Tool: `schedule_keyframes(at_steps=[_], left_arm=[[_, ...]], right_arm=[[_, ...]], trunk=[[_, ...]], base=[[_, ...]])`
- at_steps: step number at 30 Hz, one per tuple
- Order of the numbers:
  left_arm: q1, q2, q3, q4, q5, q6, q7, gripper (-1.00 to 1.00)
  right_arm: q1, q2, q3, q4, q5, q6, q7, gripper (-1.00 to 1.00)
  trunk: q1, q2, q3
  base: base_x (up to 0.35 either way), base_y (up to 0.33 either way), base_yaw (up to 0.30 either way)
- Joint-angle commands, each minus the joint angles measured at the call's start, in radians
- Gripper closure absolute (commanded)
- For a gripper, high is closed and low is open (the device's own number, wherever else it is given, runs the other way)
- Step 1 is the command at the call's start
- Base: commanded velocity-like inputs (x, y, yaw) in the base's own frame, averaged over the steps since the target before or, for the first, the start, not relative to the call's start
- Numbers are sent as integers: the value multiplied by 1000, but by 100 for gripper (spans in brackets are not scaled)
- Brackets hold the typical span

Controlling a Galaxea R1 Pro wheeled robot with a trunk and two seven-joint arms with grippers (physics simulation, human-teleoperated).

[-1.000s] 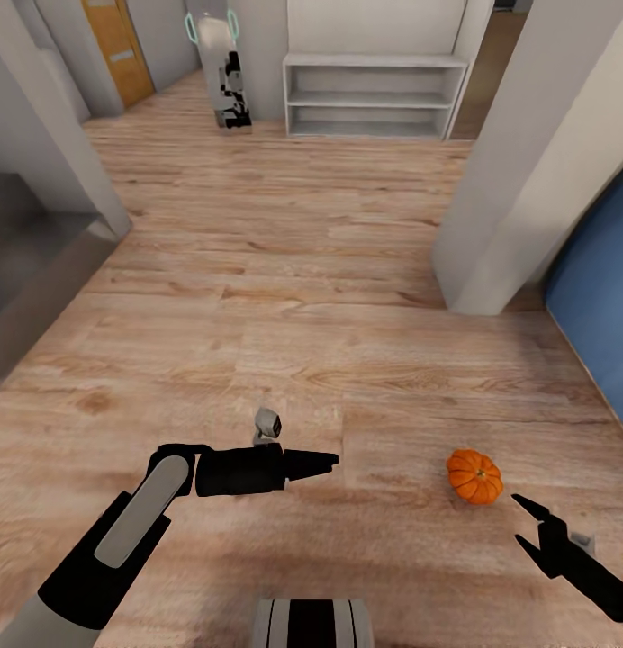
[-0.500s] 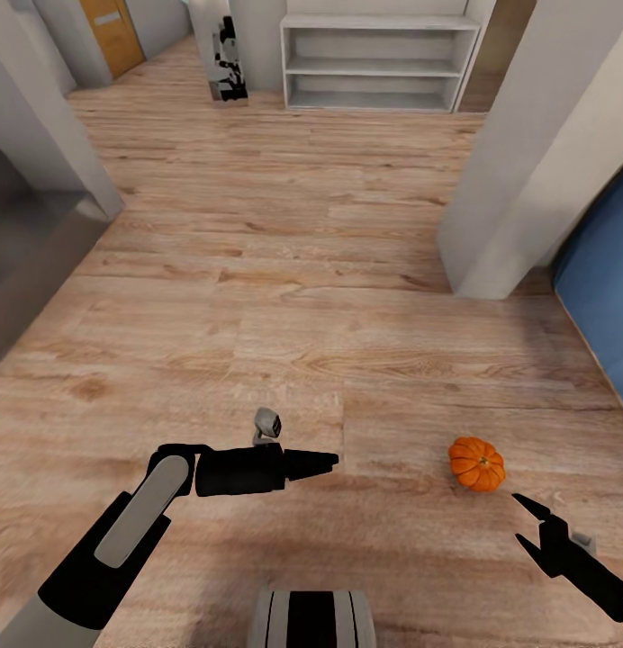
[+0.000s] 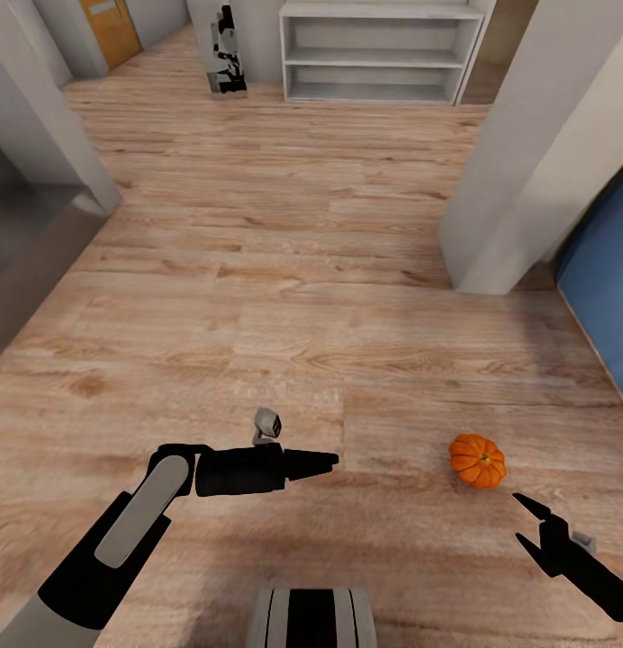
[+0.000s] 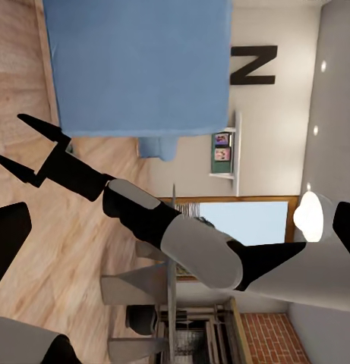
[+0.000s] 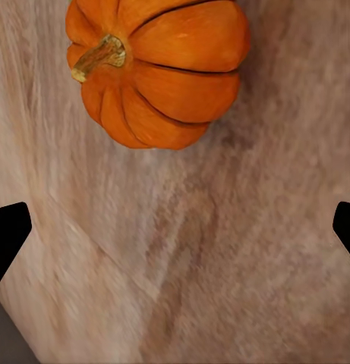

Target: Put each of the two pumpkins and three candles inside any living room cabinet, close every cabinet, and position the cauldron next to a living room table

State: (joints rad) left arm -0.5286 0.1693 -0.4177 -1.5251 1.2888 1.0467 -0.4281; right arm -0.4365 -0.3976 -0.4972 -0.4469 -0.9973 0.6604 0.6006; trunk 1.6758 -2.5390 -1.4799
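Starting at the left of the head view, a grey wall corner (image 3: 50, 117) is seen beside the wooden floor (image 3: 284, 270), with an orange door (image 3: 112, 27) far back. The left gripper (image 3: 322, 463) is held low over the floor, pointing across to the right, and its jaws are open wide, seen edge-on, with nothing between them. At the far end of the floor a white shelf unit (image 3: 383, 49) with bare shelves is set against the wall. Further right, a pale pillar (image 3: 537, 171) is seen, and a blue panel (image 3: 609, 297) at the edge. One pumpkin (image 3: 477, 460) is lying on the floor, alone, well right of the left gripper and just ahead of the right gripper (image 3: 525, 520). The right gripper's jaws are spread apart and empty, aimed toward the pumpkin without touching it. In the right wrist view the pumpkin (image 5: 156, 72) is seen close, ribbed, stem tilted aside, beyond the two dark fingertips (image 5: 7, 235). In the left wrist view the right gripper (image 4: 23, 144) is seen with its prongs parted
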Motion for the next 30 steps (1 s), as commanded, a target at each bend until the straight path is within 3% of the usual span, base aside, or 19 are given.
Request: schedule_keyframes(at_steps=[1, 17, 30], left_arm=[[-1, 1, -1, 0, -6, 0, -8, -100], [-1, -1, 0, 2, -6, 0, -9, -100], [-1, -1, 0, 2, -6, 0, -8, -100]], right_arm=[[-1, 0, -4, 0, -1, 7, 1, -100], [-1, 0, -5, 0, 0, 7, 1, -100], [-1, -1, -6, 2, 3, 7, -3, -100]], trunk=[[0, 0, -1], [0, 0, -1], [0, 0, -1]], base=[[23, 0, 0], [274, 0, 0], [59, 0, 0]])
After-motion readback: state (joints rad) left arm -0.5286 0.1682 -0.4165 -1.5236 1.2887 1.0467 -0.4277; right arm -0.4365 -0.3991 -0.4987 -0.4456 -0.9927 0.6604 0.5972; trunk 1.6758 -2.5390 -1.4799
